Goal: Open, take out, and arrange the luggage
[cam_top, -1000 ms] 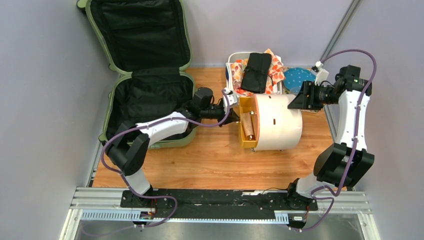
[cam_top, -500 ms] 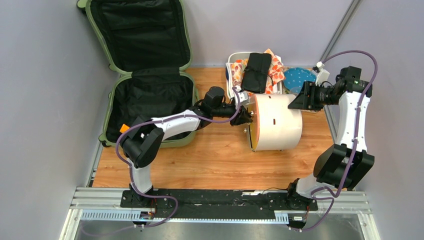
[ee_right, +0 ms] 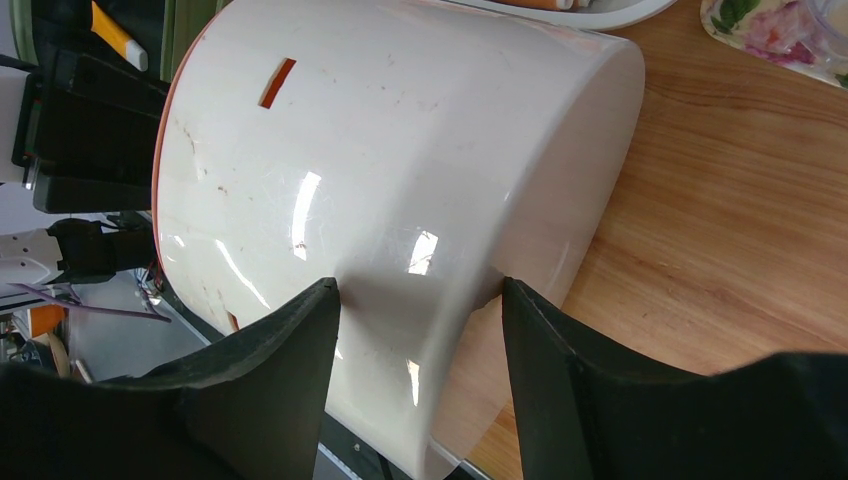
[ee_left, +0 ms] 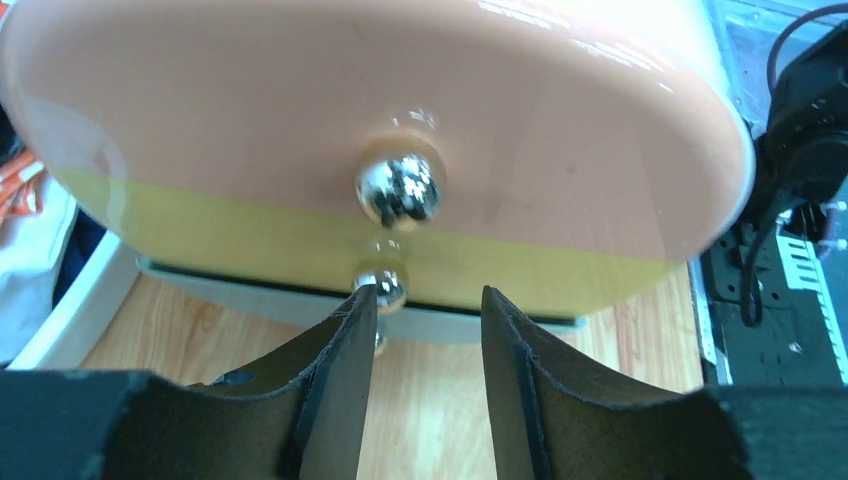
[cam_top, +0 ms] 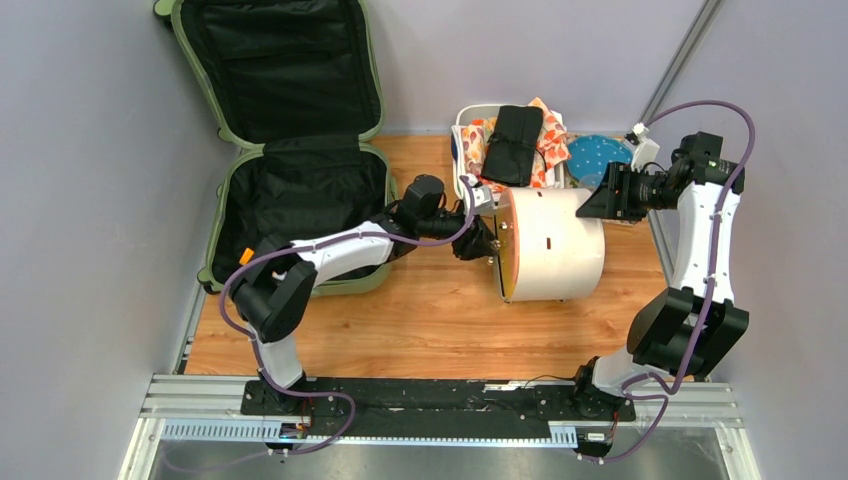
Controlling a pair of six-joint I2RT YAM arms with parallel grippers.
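Seen from above: sage-green suitcase (cam_top: 290,190) open at the far left of the wooden table (cam_top: 420,330), base flat on the boards with black lining showing, lid (cam_top: 275,60) raised against the far wall. To its right, a cream cylinder (cam_top: 555,245) on its side, orange end (cam_top: 505,270) turned left toward the suitcase. Left arm stretched across the suitcase's near right corner, left gripper (cam_top: 480,240) just beside that orange end. Right gripper (cam_top: 598,195) at the cylinder's far right edge. Beyond the cylinder, a white tub (cam_top: 462,140) with a black pouch (cam_top: 515,143) on patterned cloth (cam_top: 553,140); a blue dotted disc (cam_top: 595,155) just right of it. From the left wrist: glossy orange end (ee_left: 300,100) filling the frame, chrome knob (ee_left: 400,190) at its centre, a smaller chrome ball (ee_left: 385,288) below it at the tip of one finger. Left gripper (ee_left: 425,300) moderately parted, nothing gripped between the fingers. From the right wrist: right gripper (ee_right: 418,290) spread wide, one finger outside and one inside the cylinder's (ee_right: 400,150) curved cream wall at its open end; cannot tell whether touching. Small orange slot (ee_right: 277,82) high on that wall, bare table to the right.
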